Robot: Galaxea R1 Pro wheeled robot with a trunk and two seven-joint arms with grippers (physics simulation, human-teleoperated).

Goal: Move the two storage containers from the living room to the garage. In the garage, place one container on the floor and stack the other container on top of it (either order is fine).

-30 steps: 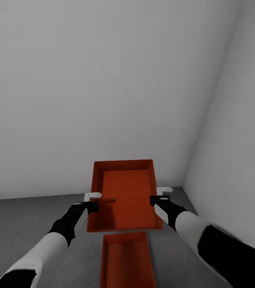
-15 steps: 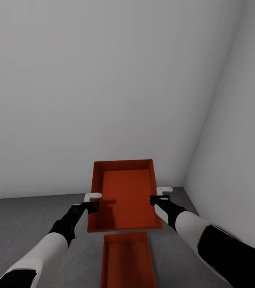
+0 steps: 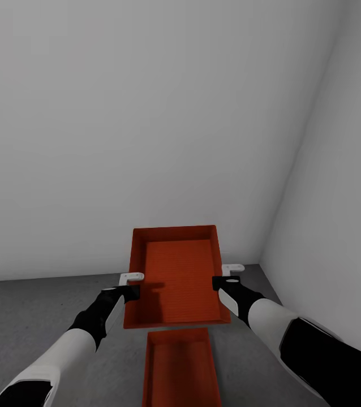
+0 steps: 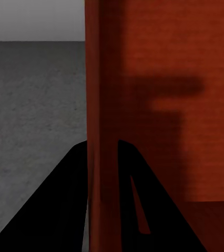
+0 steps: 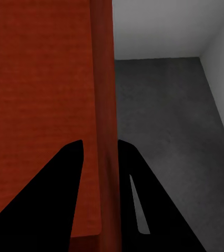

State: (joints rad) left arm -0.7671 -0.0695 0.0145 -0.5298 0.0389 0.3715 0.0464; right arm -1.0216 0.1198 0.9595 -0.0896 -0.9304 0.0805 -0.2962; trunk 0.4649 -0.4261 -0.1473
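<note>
**Q:** What has changed since the earlier frames?

**A:** Nothing visible. Both arms, both bins and the camera stand exactly as they did a second ago.

**Q:** Where are the two storage containers?

**A:** The upper storage container (image 3: 176,277) is held in the air between the two arms, open side up, its long axis running away from the robot toward the white wall (image 3: 146,124). The lower storage container (image 3: 181,367) lies on the grey concrete floor (image 3: 28,316), nearer the robot, its far end just under the near edge of the held one in the head view. The two are not yet stacked.

**Q:** How do the grippers stand?

**A:** The left gripper (image 3: 130,290) is clamped on the left long wall of the held bin; in the left wrist view one finger (image 4: 49,210) lies outside that wall and the other inside. The right gripper (image 3: 221,282) is clamped likewise on the right long wall, its fingers (image 5: 43,205) straddling the rim.

**Q:** What surrounds them?

**A:** A corner of the garage, where the side wall (image 3: 339,186) meets the floor at the right.
</note>
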